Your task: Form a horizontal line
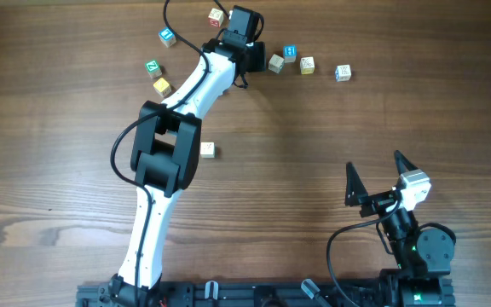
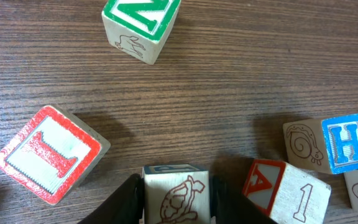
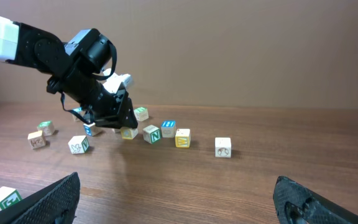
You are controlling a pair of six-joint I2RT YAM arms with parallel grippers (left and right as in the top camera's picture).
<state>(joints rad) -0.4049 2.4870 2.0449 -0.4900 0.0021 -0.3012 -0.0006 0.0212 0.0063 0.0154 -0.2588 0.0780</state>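
Several lettered wooden blocks lie scattered on the wooden table. In the overhead view a rough row runs at the far side: a tan block [image 1: 275,62], a blue H block [image 1: 290,54], another block [image 1: 307,65] and one more [image 1: 342,72]. My left gripper [image 1: 256,56] is at the row's left end. In the left wrist view it [image 2: 176,190] is shut on a turtle-picture block [image 2: 176,202], next to an A/1 block [image 2: 284,190] and the H block [image 2: 331,144]. My right gripper [image 1: 373,162] is open and empty, and it also shows in the right wrist view [image 3: 179,205].
Loose blocks lie to the left: a red one [image 1: 216,16], a blue one [image 1: 167,36], a green one [image 1: 153,66], a yellow one [image 1: 162,85], and a white one [image 1: 207,150] beside the left arm. A red I block [image 2: 48,152] and green N block [image 2: 142,25] lie near the left gripper.
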